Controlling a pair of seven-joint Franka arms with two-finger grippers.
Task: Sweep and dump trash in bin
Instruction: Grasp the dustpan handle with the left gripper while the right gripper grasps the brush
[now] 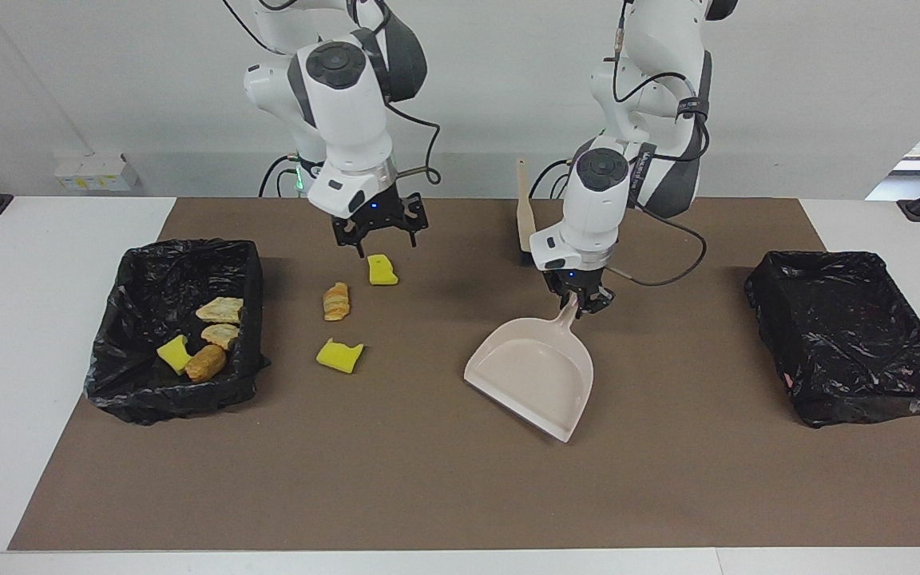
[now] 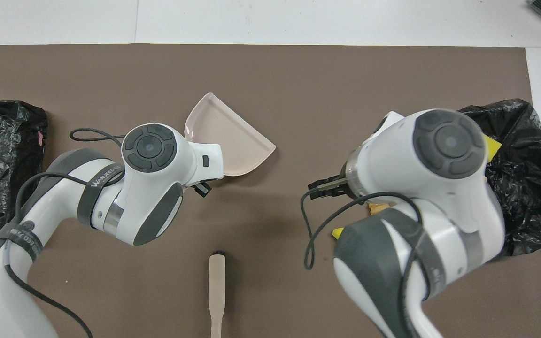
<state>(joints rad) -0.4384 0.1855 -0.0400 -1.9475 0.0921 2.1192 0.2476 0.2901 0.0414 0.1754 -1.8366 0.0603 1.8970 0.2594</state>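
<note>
Bin (image 1: 113, 375) at right arm's end: four scraps inside (image 1: 206, 334). Beside it on mat (image 1: 396, 479), three loose scraps: sponge (image 1: 339, 355), bread lump (image 1: 336, 301), sponge (image 1: 382, 270). Right gripper (image 1: 380, 233) high in air between scraps and dustpan, jaws spread, gripping nothing. Brush (image 1: 523, 209) upright near robots. Left gripper (image 1: 586, 301) clenched on dustpan (image 1: 536, 374) handle, pan angled on mat. Second bin (image 1: 851, 335) at left arm's end.

One camera sits high across the table (image 1: 460, 495), facing both robots. The other looks steeply down from above them. Both share the brown mat (image 2: 298, 84) and dustpan (image 1: 530, 374).
</note>
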